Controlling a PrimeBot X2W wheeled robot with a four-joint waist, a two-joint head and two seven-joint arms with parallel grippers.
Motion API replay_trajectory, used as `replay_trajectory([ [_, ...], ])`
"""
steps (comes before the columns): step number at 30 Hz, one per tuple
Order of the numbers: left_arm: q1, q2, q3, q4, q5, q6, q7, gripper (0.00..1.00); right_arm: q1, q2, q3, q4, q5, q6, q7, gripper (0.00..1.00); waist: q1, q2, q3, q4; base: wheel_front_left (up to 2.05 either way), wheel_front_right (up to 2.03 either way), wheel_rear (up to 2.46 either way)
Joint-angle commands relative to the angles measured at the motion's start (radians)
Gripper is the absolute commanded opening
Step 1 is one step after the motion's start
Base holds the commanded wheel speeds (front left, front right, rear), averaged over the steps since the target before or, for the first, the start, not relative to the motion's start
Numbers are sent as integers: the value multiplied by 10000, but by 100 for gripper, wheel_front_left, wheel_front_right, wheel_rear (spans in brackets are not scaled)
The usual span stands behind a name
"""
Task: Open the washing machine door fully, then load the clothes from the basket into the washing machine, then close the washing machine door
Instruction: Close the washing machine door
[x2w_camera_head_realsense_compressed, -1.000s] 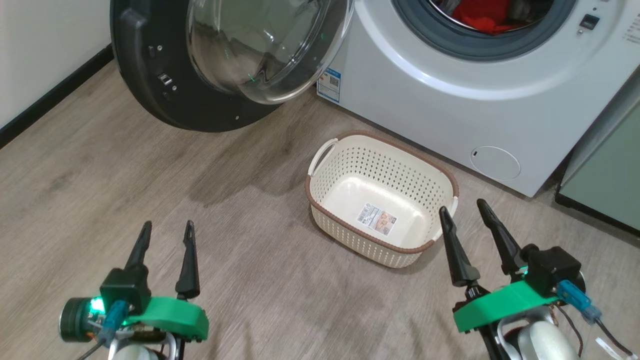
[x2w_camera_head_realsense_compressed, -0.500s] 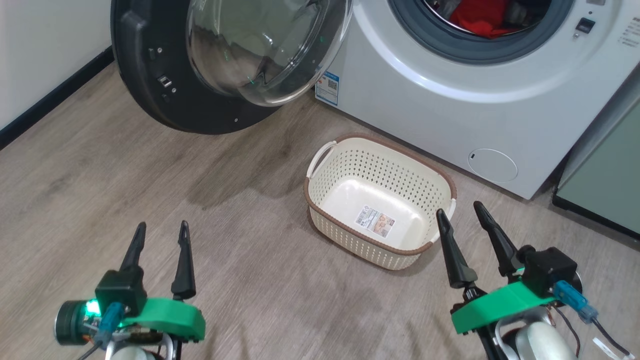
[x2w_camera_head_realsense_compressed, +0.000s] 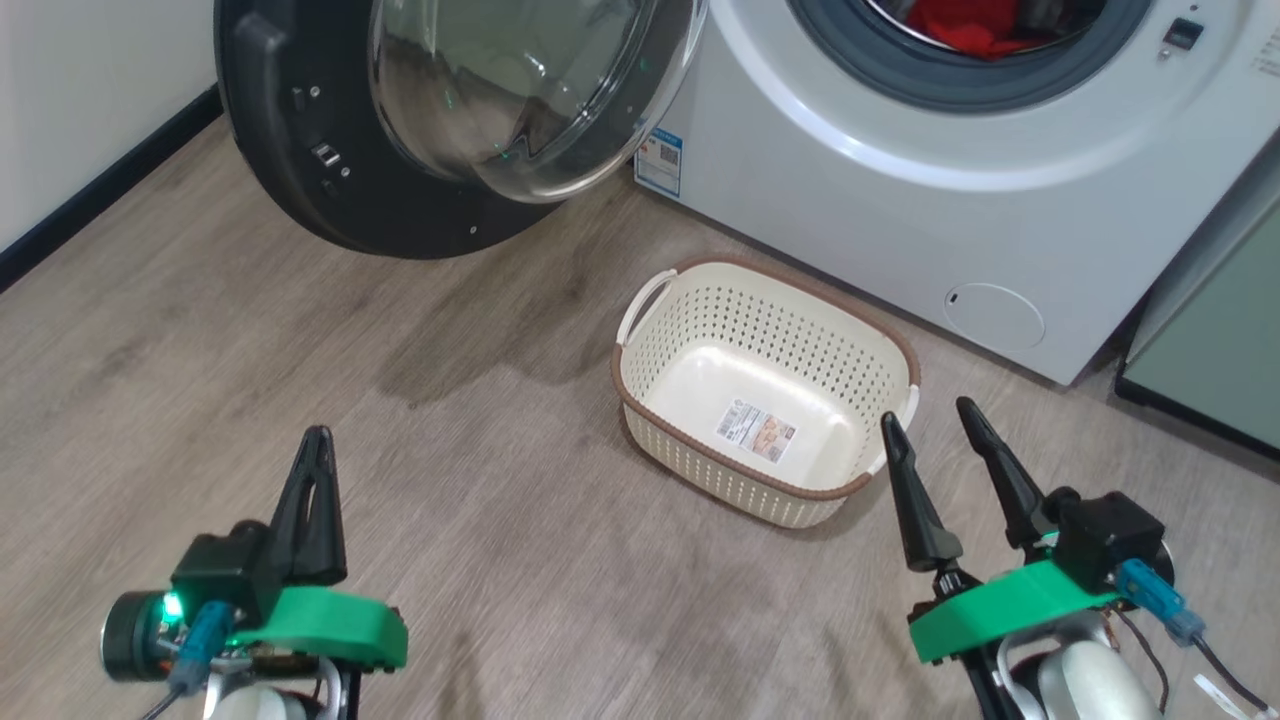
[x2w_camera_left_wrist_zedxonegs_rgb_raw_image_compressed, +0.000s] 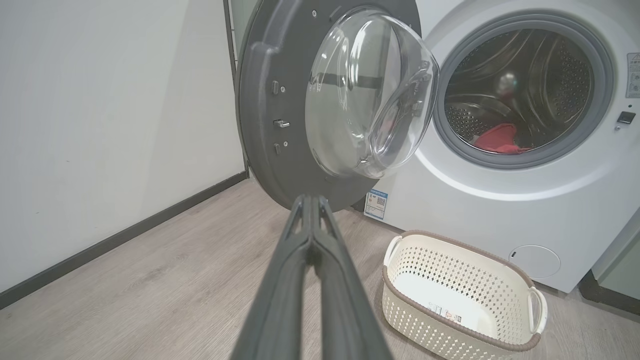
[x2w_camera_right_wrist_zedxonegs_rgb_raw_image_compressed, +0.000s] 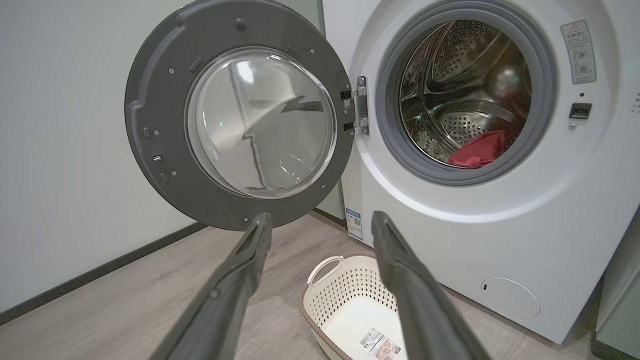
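The left gripper (x2w_camera_head_realsense_compressed: 318, 434) hangs low over the wooden floor (x2w_camera_head_realsense_compressed: 480, 560) with its two dark fingers pressed together and nothing between them. The right gripper (x2w_camera_head_realsense_compressed: 928, 414) is spread open and empty, its tips just beside the near right corner of the basket (x2w_camera_head_realsense_compressed: 740, 315). The basket stands on the floor in front of the washing machine (x2w_camera_head_realsense_compressed: 850, 230), and only a printed label (x2w_camera_head_realsense_compressed: 756, 432) lies inside it. The clothes (x2w_camera_head_realsense_compressed: 955, 22) rest as a red heap in the bottom of the steel drum (x2w_camera_right_wrist_zedxonegs_rgb_raw_image_compressed: 465, 75), behind the grey gasket. The washing machine door (x2w_camera_head_realsense_compressed: 290, 180) stands swung wide to the left on its hinge, its glass bulge facing the robot and its latch side well apart from the opening. Judged from this layout, opening and loading are complete, and the step in hand is closing the door. The next move calls for the left arm, which is nearer, to reach the back of the door's free edge. It must then push the door round its hinge toward the opening until the latch engages, passing clear of the basket.
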Motion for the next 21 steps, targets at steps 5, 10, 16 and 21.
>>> replay_trajectory([
  [5,-458,-1,339,-825,-355,13,-95,0,-277,-52,20,-518,-236,0,-65,100,0,0,404,51,0,0,0],
  [10,-1005,76,1347,-1410,-631,-68,-95,0,-350,-52,-31,-569,-621,0,-64,100,0,0,966,-154,0,0,0],
  [16,-2678,1015,3246,-2114,-980,-585,-95,0,-710,-55,65,-696,-1054,0,105,100,0,0,1651,-610,0,0,0],
  [21,-4463,2681,4596,-1265,-1207,-1146,-95,0,-1138,-133,197,-1046,-1246,0,287,100,0,0,2358,-1169,0,0,0],
])
